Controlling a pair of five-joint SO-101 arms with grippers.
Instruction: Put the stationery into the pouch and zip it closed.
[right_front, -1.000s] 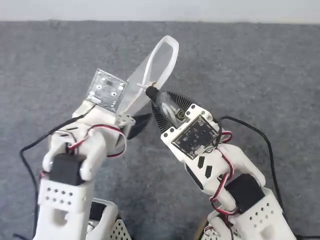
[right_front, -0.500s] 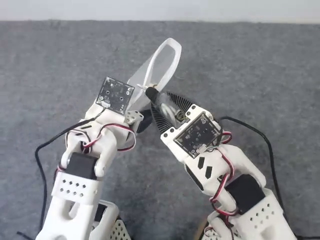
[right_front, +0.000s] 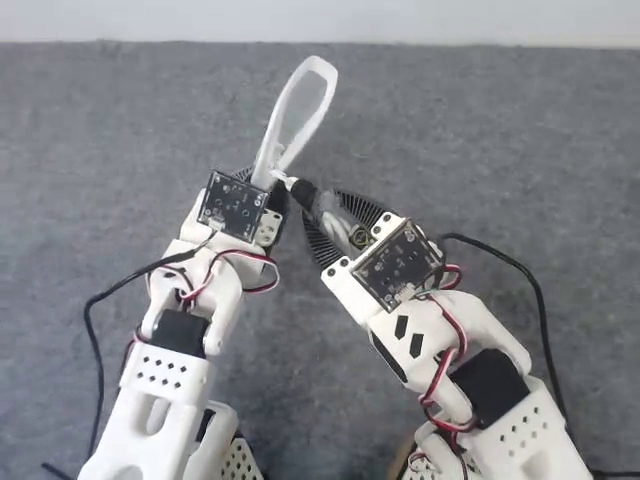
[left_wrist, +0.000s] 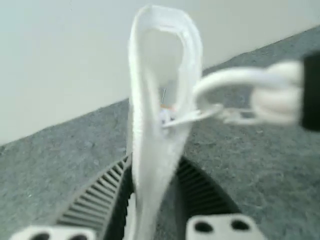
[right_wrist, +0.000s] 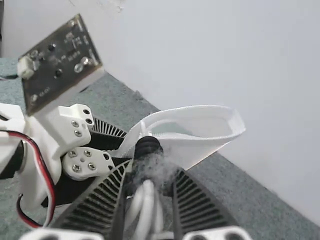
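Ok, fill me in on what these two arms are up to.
Both arms work on a translucent white pouch up above the grey table. The left gripper is closing on the pouch's lower end, and the right gripper pinches the white pull cord fixed to the zipper. The pouch's mouth gapes open, so it is not yet zipped. Something small shows inside, too blurred to name.
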